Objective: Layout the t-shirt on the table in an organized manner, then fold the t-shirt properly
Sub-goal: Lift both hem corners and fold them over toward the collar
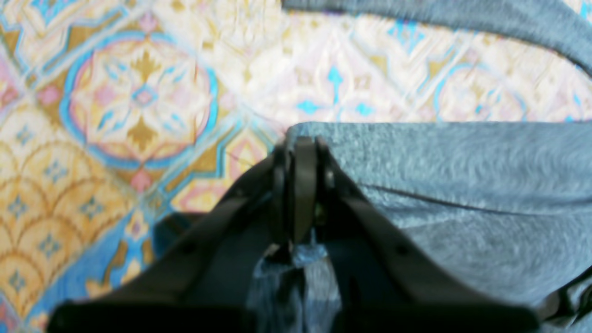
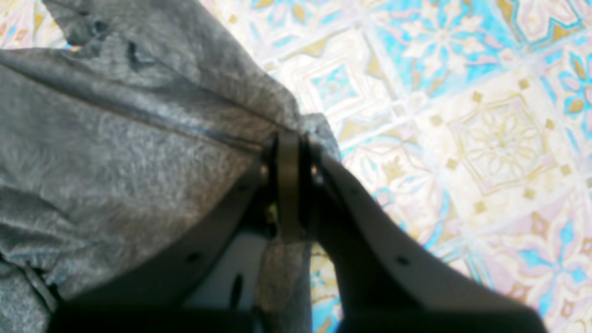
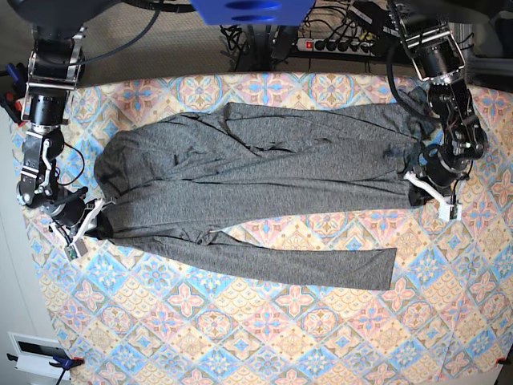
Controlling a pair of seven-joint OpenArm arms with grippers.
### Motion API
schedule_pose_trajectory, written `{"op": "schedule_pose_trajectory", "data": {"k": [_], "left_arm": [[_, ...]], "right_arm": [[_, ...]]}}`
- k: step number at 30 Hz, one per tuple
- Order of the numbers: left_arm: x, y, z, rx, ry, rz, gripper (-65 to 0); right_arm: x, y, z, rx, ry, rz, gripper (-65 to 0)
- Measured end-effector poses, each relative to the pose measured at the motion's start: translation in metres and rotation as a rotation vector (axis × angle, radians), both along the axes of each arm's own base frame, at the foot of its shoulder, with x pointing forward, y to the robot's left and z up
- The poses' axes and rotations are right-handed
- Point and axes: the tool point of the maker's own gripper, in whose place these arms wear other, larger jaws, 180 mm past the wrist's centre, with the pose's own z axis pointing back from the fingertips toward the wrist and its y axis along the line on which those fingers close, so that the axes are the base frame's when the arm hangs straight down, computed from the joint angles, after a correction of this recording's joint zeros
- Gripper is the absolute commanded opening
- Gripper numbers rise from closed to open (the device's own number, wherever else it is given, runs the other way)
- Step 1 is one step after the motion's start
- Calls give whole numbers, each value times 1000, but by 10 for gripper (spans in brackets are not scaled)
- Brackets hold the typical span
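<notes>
Scene: we look down on a bench (image 3: 264, 337) covered in a blue, pink and cream tile-patterned cloth, with the dark grey t-shirt (image 3: 256, 172) stretched wide across its middle, from 9 o'clock to 3 o'clock.

Garment: it lies mostly flat but creased, with a long loose flap trailing towards 4 o'clock.

Step in hand: we judge this as the laying-out stage; the cloth is held taut between our two arms, and no fold has been made yet.

Left jaws (image 1: 300, 143): closed tight on a corner of the fabric, at 3 o'clock in the overhead view.

Right jaws (image 2: 289, 138): also clamped shut, pinching a fabric edge along a seam, at 9 o'clock in the overhead view.

Next move: we think it calls for lowering both held edges evenly, smoothing the creases and squaring the trailing flap before any fold begins.

Risk: uneven tension could bunch the middle.
</notes>
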Motion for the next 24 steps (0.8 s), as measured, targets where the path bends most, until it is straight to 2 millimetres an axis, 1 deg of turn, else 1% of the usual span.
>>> {"op": "schedule_pose_trajectory", "data": {"k": [2,4,6,8,10,12,14,18,22,24], "left_arm": [[-5,-1,4,15,-9,-9,-650],[-9,-2,10,32,-22,-18,-650],[-16,2,15,42,-36,-8,-650],[-24,13,23,53,-53,26,-650],[-32,21,30,78,-64,42,-650],[-36,22,37,89,-83,38,-650],[-43,23,40,98,-87,42,-650],[-63,29,33,114,-52,58,-650],[-77,22,18,98,-9,56,-650],[-82,24,12,95,8,64,-650]], "right_arm": [[-5,1,-4,11,5,-1,-650],[-16,1,-14,4,32,3,-650],[-24,-2,-19,5,45,-9,-650],[-26,-12,-14,2,29,-36,-650],[-22,-21,-4,10,-4,-65,-650],[-20,-25,2,25,-23,-83,-650],[-25,-31,-2,28,-15,-101,-650],[-44,-33,-20,24,41,-107,-650],[-45,-33,-21,30,36,-112,-650],[-47,-33,-23,29,41,-112,-650]]}}
